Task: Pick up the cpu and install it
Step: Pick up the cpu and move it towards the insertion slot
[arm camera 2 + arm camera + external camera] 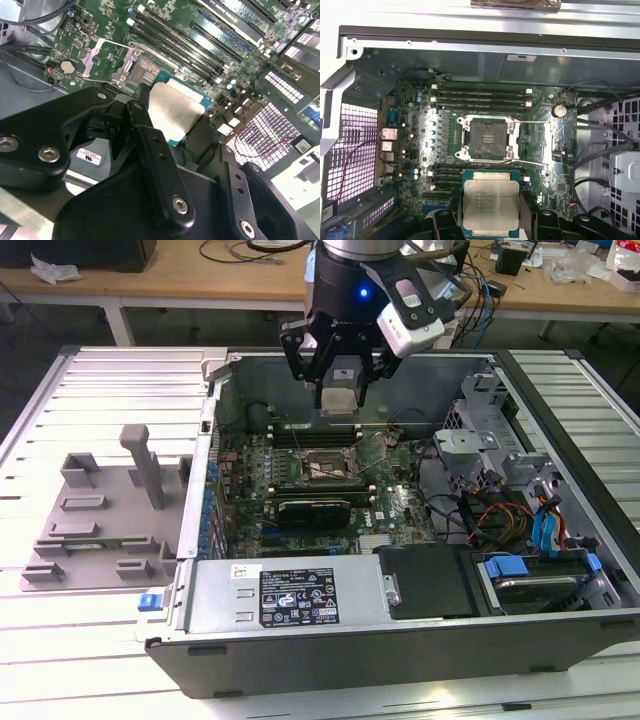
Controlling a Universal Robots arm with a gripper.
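**Cpu gripped above the motherboard, close to the open socket**

The cpu (491,206), a small flat square chip with a silvery metal top and a thin green rim, is hanging in the black gripper (340,400), whose two fingers are clenching it by opposite edges. It is hovering above the green motherboard (415,150), near the black square socket (487,137); if it is exactly over it, I cannot tell. I am judging the step in hand as bringing the chip to the socket. To do this well, the chip should be level and its edges parallel to the socket frame, because the contacts are looking delicate. The open grey computer case (560,570) is lying on a white slatted table (90,640), beside a grey plastic tray (100,530), and a wooden bench (200,285) is standing behind
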